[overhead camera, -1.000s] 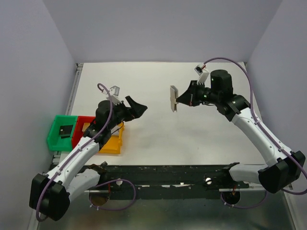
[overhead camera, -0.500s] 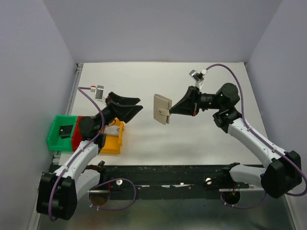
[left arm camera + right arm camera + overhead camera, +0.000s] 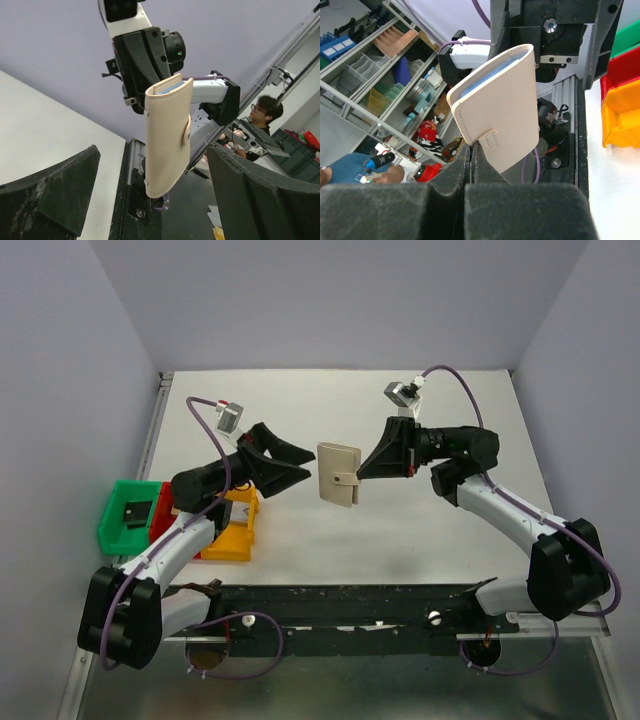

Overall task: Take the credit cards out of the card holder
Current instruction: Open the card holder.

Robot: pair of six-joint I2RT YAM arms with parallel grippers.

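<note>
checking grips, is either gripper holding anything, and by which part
The right gripper pinches the closed card holder by its strap tab. The left gripper is open, holding nothing.

One card holder [image 3: 338, 473] is counted. Two grippers are seen: one left gripper [image 3: 303, 464] and one right gripper [image 3: 358, 475]. Three bins are counted: one green bin [image 3: 112, 532], one red bin [image 3: 162, 525] and one yellow bin [image 3: 228, 540]. One black card [image 3: 135, 512] is made out.

Bright, even, diffuse light falls from above; the white desk [image 3: 400, 540] carries only faint, soft shadows. In both wrist views the dark foreground along the bottom edge looks soft and slightly out of focus.
</note>
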